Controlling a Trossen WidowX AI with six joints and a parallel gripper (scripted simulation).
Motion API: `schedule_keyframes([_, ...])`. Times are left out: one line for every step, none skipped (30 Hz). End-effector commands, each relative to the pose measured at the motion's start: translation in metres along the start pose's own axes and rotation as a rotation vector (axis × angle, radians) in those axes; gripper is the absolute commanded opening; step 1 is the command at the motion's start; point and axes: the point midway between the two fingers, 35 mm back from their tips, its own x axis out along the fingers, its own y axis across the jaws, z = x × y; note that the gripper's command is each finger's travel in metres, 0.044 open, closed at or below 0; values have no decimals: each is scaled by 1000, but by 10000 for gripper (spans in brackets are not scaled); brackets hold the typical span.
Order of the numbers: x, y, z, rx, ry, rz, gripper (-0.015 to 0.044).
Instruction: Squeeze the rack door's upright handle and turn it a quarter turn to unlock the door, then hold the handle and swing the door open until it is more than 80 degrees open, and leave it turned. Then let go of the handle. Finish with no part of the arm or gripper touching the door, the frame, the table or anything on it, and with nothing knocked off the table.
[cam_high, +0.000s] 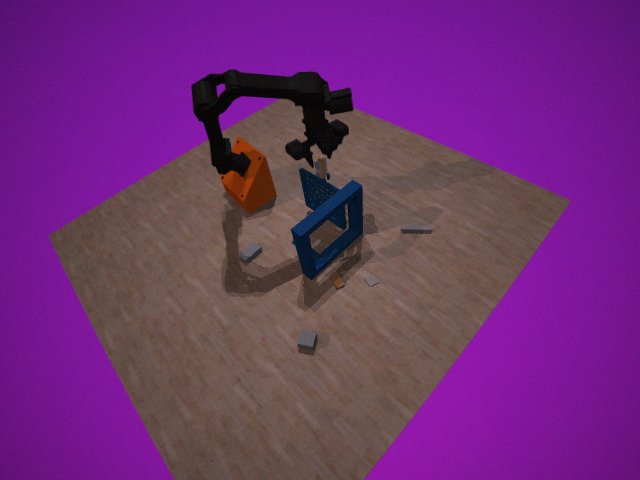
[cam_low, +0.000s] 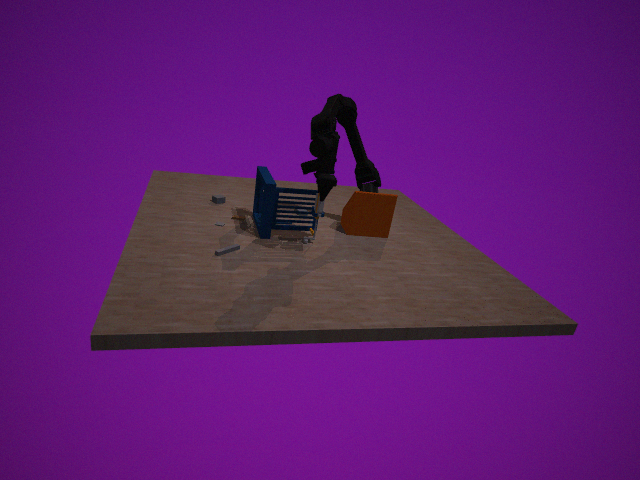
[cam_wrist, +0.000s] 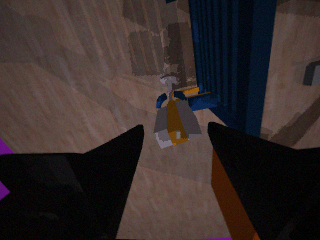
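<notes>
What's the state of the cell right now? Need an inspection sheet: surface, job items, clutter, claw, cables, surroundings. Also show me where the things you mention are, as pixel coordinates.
surface: wood-look table (cam_high: 206, 361) (cam_low: 361, 289), shadows across it
door frame: blue (cam_high: 301, 253) (cam_low: 264, 206), upright
rack door: blue, slatted (cam_high: 310, 191) (cam_low: 295, 190) (cam_wrist: 262, 65), swung well out from the frame; exact angle cannot be read
door handle: grey and yellow (cam_high: 321, 167) (cam_wrist: 174, 122), between the fingers with gaps on both sides
clutter: grey blocks (cam_high: 251, 251) (cam_high: 307, 341), grey bar (cam_high: 416, 229) (cam_low: 227, 250), thin grey tile (cam_high: 371, 280) (cam_low: 220, 224), orange piece (cam_high: 337, 280)
claw: open (cam_high: 320, 156) (cam_wrist: 176, 127), at the handle, holding nothing
arm mount: orange wedge (cam_high: 261, 186) (cam_low: 369, 214)
cables: nothing seen
surroundings: plain purple
</notes>
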Motion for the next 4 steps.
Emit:
schedule_keyframes([-5,0,-1,5,6,2,293])
schedule_keyframes([-7,0,-1,5,6,2,293])
schedule_keyframes([-9,0,-1,5,6,2,293])
schedule_keyframes([-10,0,-1,5,6,2,293])
